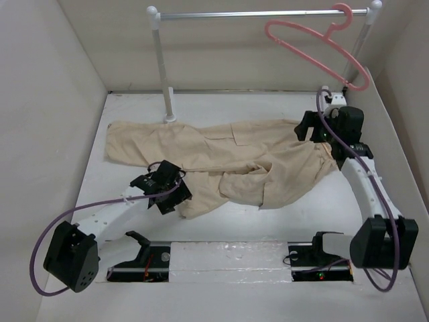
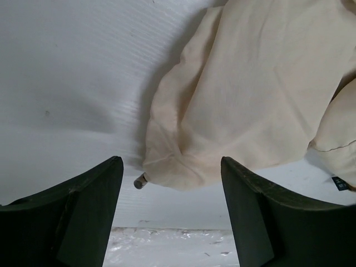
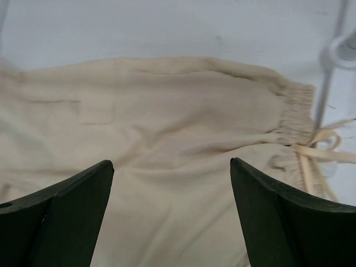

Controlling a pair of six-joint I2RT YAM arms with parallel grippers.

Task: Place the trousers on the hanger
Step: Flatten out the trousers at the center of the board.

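Note:
The beige trousers [image 1: 228, 151] lie crumpled across the middle of the white table, one leg reaching left and another folded toward the front. The pink hanger [image 1: 271, 30] hangs by its hook from the rail at the back right, tilted. My left gripper [image 1: 164, 186] is open, low over the table at the hem of the front leg [image 2: 250, 83], with nothing between its fingers [image 2: 100, 211]. My right gripper [image 1: 310, 129] is open above the waist end of the trousers [image 3: 167, 111], near the elastic waistband [image 3: 297, 111] and its drawstring [image 3: 322, 146].
A clothes rail with white posts [image 1: 163, 67] and a silver bar [image 1: 255, 13] stands at the back of the table. White walls close in the left, right and back. The right post's foot [image 3: 345, 50] is just beyond the waistband.

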